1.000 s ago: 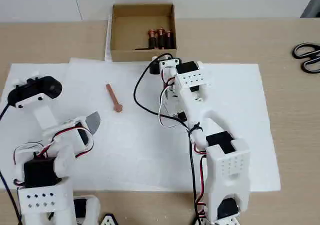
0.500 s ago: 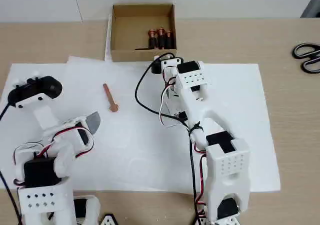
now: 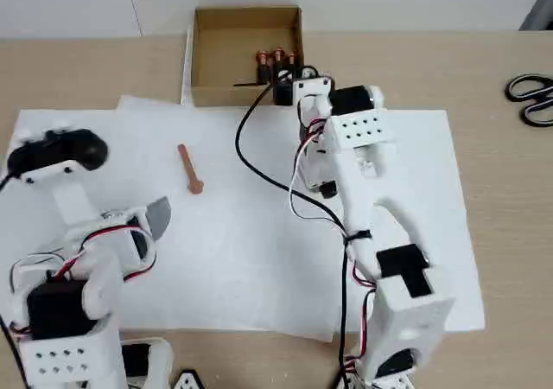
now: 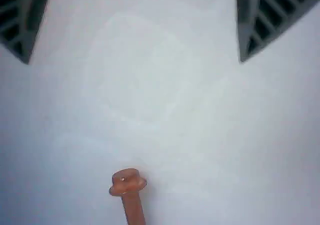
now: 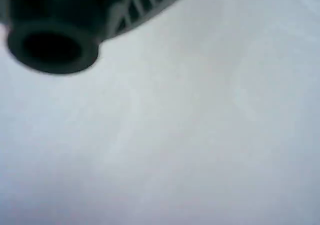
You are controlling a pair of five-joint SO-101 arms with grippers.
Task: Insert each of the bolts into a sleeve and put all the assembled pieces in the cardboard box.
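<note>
A copper-coloured bolt (image 3: 190,168) lies on the white foam sheet (image 3: 233,251), well left of centre; its head (image 4: 128,181) also shows in the left wrist view. My left gripper (image 3: 155,212) hovers near it, open, both dark fingers (image 4: 270,20) spread wide over bare sheet (image 4: 165,100). My right gripper (image 3: 327,186) sits tucked under its arm and is shut on a black sleeve (image 5: 52,47), whose bore faces the wrist camera. The cardboard box (image 3: 216,56) at the back holds assembled pieces (image 3: 276,63) along its right side.
Black scissors (image 3: 531,95) lie on the bare wooden table at the far right. The right arm's black cable (image 3: 259,168) loops over the sheet between the bolt and that arm. The arm's wrist (image 3: 302,86) overlaps the box's near right corner.
The right arm has swung to the right and toward the box, carrying the sleeve. The bolt lies slightly further left than a second ago. The left arm has shifted a little.
</note>
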